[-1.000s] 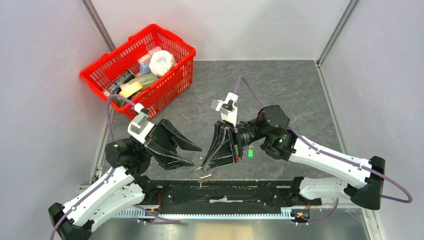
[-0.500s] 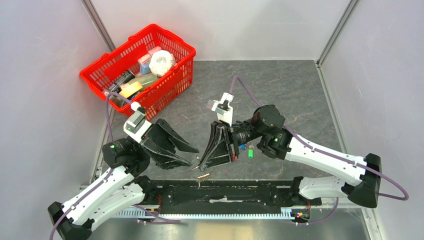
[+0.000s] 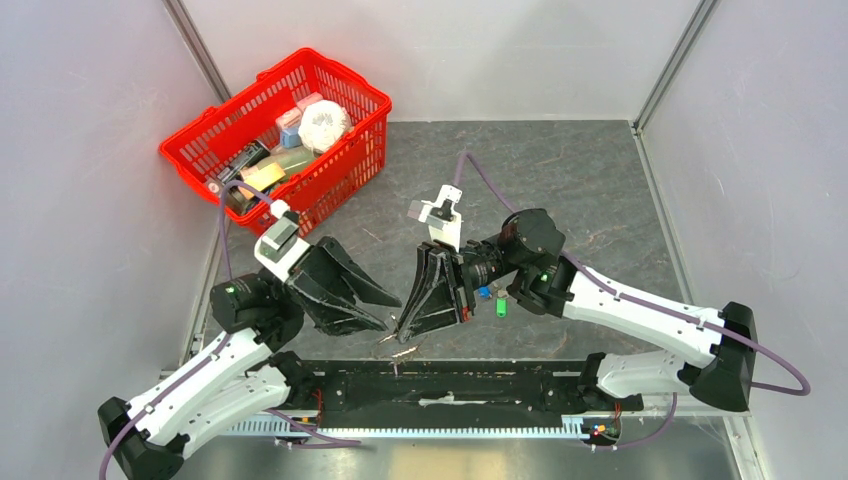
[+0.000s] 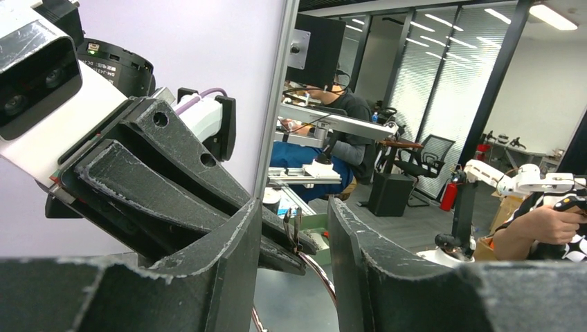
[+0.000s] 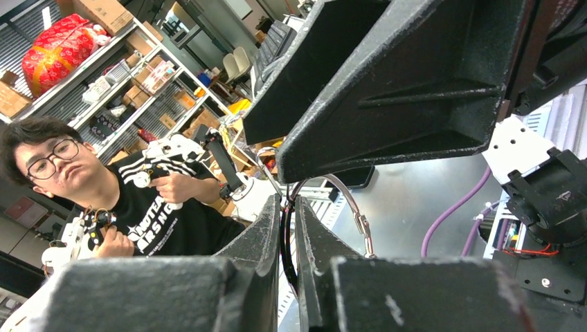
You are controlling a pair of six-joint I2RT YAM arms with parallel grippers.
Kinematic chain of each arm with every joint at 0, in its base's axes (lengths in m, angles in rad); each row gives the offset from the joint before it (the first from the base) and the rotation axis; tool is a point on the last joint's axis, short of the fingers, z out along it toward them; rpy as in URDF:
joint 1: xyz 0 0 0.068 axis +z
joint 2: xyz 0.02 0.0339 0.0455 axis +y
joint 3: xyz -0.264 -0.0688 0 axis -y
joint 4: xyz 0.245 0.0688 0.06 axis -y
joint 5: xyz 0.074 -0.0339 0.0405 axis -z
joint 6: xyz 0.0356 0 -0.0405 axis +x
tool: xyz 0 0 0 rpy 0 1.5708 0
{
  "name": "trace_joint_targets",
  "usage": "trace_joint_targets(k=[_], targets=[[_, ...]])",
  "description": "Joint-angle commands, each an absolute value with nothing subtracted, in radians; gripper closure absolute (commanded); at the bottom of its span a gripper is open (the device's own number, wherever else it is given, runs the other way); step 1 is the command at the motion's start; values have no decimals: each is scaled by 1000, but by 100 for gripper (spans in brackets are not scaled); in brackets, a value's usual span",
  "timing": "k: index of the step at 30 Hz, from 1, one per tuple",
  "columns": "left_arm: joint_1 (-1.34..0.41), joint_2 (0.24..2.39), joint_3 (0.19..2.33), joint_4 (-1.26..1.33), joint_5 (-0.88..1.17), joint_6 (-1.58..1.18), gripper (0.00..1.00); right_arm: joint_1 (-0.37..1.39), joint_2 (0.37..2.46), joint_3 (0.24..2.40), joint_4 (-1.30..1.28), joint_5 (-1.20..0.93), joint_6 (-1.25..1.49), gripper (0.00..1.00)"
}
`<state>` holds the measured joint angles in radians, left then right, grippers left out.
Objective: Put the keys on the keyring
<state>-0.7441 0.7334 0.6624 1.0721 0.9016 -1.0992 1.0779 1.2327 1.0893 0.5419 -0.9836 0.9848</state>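
Dark grey table (image 3: 590, 190) between pale walls, red basket (image 3: 345, 150) at far left corner.

Right claw (image 3: 400, 334) pressed nearly together, pinching keyring (image 5: 348, 198) by its thin wire, tips high over near table edge. Left claw (image 3: 392, 312) spread and empty, facing right claw, just beside the ring.

Green key (image 3: 500, 307) and blue key (image 3: 484, 293) flat on table behind right claw. Metal part of the held keyring hangs below the claw tips.

Probable faults:
- Wire twisting or slipping out of pinch if bumped by left claw.
- Small flat keys skidding away under a shallow approach.
- Claw tips colliding at close quarters.
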Motion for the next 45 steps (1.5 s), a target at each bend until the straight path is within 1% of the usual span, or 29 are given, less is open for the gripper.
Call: trace_joint_targets(k=[1,14,20,25,29,34,37,38,39,41,42,43,44,45], targets=[[-754,733,694,1123,932,-1148,54,1083,1222,1156,593,-998,967,100],[-765,747,688,1149,934,-1164,56,1083,1235,1170,617,-997,974,100],[-771,781,689,1216,937,-1198,58,1083,1249,1180,633,-1002,979,100],[-776,804,695,1260,949,-1230,68,1083,1253,1183,639,-1003,978,100],[-780,808,692,1269,957,-1236,77,1083,1253,1191,637,-1003,978,100],[-787,806,686,1299,964,-1248,98,1081,1247,1193,627,-996,964,100],[-788,806,686,1308,971,-1253,98,1081,1242,1195,583,-988,939,100],[-788,805,686,1305,971,-1253,98,1081,1238,1194,562,-989,927,99],[-789,801,685,1293,971,-1247,98,1081,1233,1192,545,-990,921,93],[-789,790,682,1235,967,-1211,98,1080,1215,1186,504,-989,904,84],[-788,785,681,1191,962,-1185,98,1078,1196,1185,459,-984,876,81],[-788,777,682,1152,958,-1162,98,1078,1176,1189,401,-970,829,73],[-789,769,685,1108,955,-1137,98,1077,1146,1195,311,-942,777,67],[-788,763,689,1070,951,-1113,98,1077,1116,1202,232,-914,709,63]])
